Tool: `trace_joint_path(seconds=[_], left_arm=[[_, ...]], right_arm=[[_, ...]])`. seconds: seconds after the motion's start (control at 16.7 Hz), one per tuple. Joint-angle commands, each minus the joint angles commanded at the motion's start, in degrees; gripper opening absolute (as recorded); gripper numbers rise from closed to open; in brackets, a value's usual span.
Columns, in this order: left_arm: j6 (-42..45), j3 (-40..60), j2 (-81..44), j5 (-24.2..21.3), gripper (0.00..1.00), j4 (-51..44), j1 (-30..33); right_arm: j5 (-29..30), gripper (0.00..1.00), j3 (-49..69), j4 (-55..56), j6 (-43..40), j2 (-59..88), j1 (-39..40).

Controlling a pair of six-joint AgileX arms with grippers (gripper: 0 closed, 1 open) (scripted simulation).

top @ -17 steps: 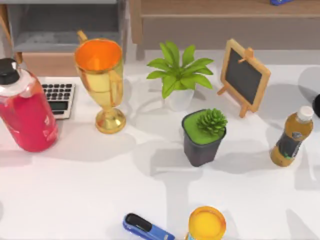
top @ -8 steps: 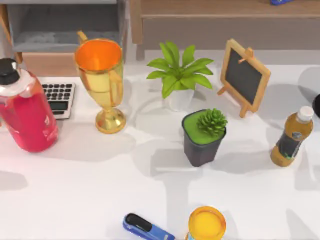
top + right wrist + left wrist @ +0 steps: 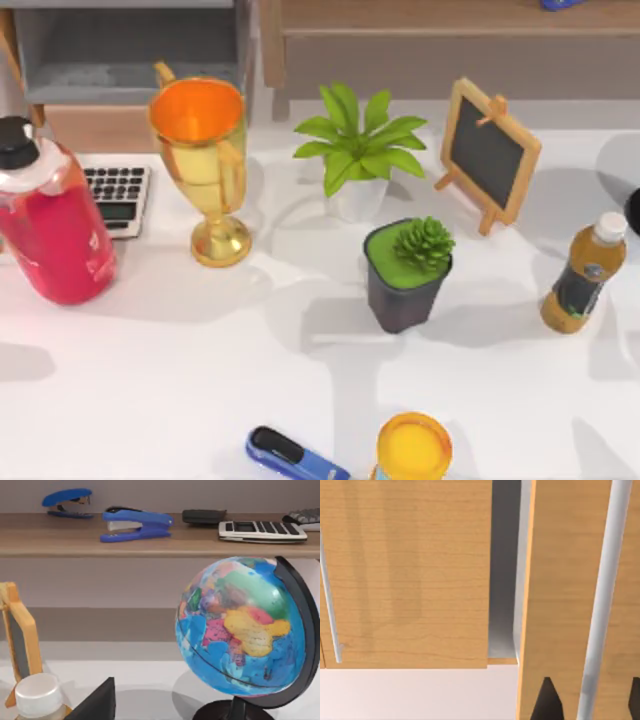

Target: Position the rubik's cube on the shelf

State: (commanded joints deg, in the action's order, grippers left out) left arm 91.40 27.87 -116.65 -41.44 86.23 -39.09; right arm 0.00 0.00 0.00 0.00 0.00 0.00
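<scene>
Left gripper [image 3: 590, 705], fingertips apart, is hanging close before a light wooden panel [image 3: 405, 570]. Right gripper [image 3: 95, 705], grip impossible to tell, is facing a globe [image 3: 240, 630] and the shelf [image 3: 150, 542] bearing a blue stapler [image 3: 135, 524]. Table [image 3: 200, 380] items are sitting exactly as half a second ago.

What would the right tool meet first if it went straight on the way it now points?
Probably the globe, which stands nearest ahead; past it are the shelf and its blue stapler. Depth is unclear.
</scene>
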Motion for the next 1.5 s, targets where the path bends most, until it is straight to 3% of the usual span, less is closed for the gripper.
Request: trace_joint_path(seconds=[0.3,0.36,0.9,1.14,1.5], left_arm=[[0.0,0.0,0.0,0.0,0.98,0.0,0.0],[0.0,0.0,0.0,0.0,1.0,0.0,0.0],[0.05,-0.13,0.1,-0.19,1.0,0.17,-0.12],[0.18,-3.38,1.21,-2.78,1.0,2.02,-2.71],[0.2,-2.2,1.04,-1.86,1.0,0.46,-3.36]], right_arm=[[0.0,1.0,0.0,0.0,0.0,0.0,0.0],[0.0,1.0,0.0,0.0,0.0,0.0,0.0],[0.0,1.0,0.0,0.0,0.0,0.0,0.0],[0.0,1.0,0.0,0.0,0.0,0.0,0.0],[0.0,1.0,0.0,0.0,0.0,0.0,0.0]])
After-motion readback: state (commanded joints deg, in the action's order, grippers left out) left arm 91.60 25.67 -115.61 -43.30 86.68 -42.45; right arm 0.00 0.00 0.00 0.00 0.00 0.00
